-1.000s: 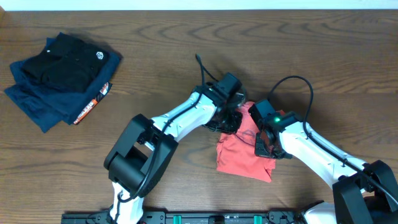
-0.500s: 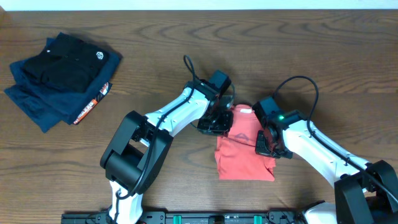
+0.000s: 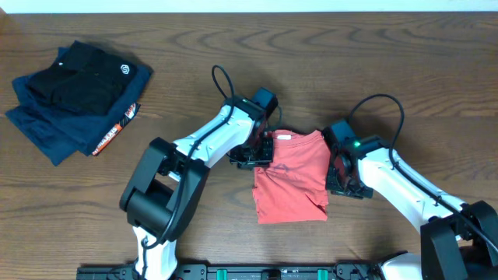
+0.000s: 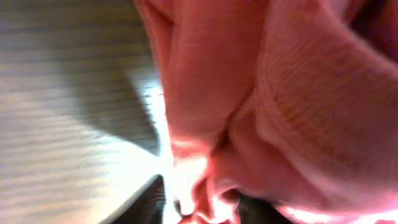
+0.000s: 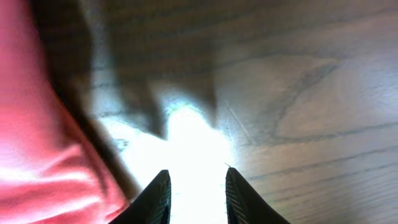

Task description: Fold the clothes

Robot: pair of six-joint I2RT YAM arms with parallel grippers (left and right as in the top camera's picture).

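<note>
Robot lab workstation; wood-grain table point(image 3: 187, 47), two mounted arms point(image 3: 208, 138)

Coral red is being shown by the T-shirt point(image 3: 292, 177) (thin dark lines are being made out on its front), also between the black fingers point(image 4: 148, 202) of the left gripper point(image 4: 199, 208). Brown wood grain is being displayed by the table point(image 5: 298, 93) ahead of the black fingers point(image 5: 158, 196) of the right gripper point(image 5: 196, 196). Far from all fingers, navy and black are being shown by the folded garments point(image 3: 74, 93), orange stripes by their label point(image 3: 118, 127).
</note>
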